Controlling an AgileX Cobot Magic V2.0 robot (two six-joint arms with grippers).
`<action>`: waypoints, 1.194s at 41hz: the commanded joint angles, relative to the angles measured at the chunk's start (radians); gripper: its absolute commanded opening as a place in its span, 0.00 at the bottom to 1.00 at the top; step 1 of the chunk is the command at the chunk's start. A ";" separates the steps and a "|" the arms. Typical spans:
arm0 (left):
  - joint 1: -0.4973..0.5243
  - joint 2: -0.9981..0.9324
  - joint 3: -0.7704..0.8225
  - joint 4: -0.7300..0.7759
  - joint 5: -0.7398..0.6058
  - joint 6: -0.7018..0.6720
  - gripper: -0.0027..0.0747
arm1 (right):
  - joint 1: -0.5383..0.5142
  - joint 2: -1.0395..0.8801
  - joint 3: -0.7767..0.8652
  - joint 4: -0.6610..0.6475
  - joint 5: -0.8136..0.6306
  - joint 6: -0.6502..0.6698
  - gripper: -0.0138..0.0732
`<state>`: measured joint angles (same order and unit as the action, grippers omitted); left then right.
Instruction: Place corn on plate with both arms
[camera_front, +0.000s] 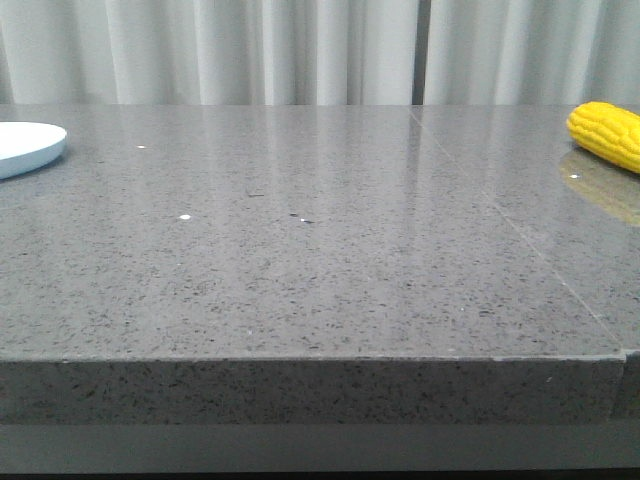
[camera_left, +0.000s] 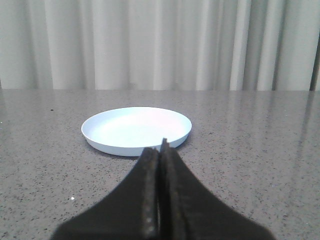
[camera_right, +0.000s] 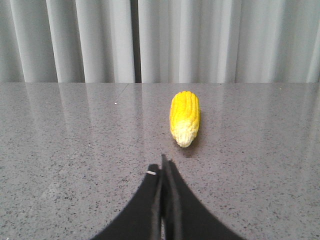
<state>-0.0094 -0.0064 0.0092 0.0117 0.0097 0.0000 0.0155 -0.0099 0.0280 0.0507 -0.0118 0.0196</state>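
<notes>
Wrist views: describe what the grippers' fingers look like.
Only the fingers show. The left gripper has black fingers that taper to a point, with rough, speckled inner pads. The right gripper has matching black tapered fingers, with a small pale mark near one tip. No cables or arm links are visible.

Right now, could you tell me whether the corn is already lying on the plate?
No: the corn lies on the bare table at the far right of the front view, while the plate sits empty at the far left.

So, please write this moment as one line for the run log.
stage: not started | corn: on table, far right | plate: empty, far left | left gripper: shut, empty | right gripper: shut, empty
</notes>
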 joint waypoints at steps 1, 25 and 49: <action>0.001 -0.017 0.023 -0.006 -0.080 -0.008 0.01 | -0.006 -0.017 -0.024 -0.002 -0.085 -0.003 0.08; 0.001 -0.017 0.023 -0.006 -0.080 -0.008 0.01 | -0.006 -0.017 -0.024 -0.002 -0.090 -0.003 0.08; -0.001 -0.012 -0.220 -0.006 -0.090 -0.008 0.01 | -0.005 0.000 -0.323 -0.002 0.158 -0.003 0.08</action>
<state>-0.0094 -0.0064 -0.1090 0.0117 -0.0338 0.0000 0.0155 -0.0099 -0.1938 0.0507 0.1469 0.0214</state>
